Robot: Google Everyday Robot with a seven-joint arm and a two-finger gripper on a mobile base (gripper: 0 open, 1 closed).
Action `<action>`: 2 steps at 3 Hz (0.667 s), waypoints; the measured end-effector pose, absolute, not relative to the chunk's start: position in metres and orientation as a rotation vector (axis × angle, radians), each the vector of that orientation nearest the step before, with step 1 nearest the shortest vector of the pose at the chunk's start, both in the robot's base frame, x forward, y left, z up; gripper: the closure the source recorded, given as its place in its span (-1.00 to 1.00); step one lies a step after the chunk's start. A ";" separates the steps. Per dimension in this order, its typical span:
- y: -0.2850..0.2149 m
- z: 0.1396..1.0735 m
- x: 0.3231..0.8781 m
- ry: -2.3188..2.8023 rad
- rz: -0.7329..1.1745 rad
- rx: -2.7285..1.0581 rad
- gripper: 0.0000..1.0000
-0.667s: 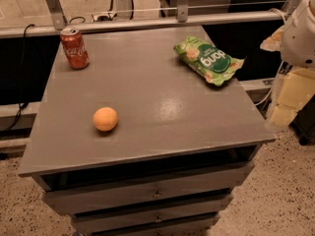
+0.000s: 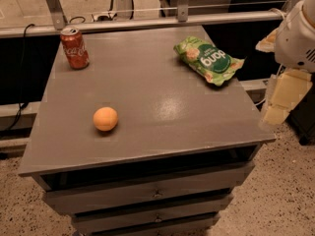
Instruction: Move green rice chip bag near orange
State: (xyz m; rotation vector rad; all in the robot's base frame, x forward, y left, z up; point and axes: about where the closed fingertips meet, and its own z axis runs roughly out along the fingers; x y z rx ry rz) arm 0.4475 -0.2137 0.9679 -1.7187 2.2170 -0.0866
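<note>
At the far right edge, a bulky white arm, cut off by the border, with its pale cream gripper pointing down and slightly left. Hangs just off the right side of a grey drawer table, beside the tabletop's right edge, touching nothing on it. Impossible to tell whether open or closed; holds nothing that can be seen. On the tabletop's far right corner, near the arm but apart from it, the green rice chip bag. Lies flat, long axis running diagonally from far left to near right, crimped near end reaching the table's right edge. White lettering on the dark label, upside down from this viewpoint. Well apart from the bag, toward the near left of the tabletop, the orange, sitting alone on bare surface. At the far left corner, upright, a red soda can. Below the tabletop, stacked drawers; underneath, speckled floor. Behind the table, a metal rail.
</note>
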 end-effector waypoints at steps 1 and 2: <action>-0.214 0.937 0.485 2.196 -0.088 -1.695 -1.00; -0.213 0.906 0.547 2.139 -0.101 -1.627 -1.00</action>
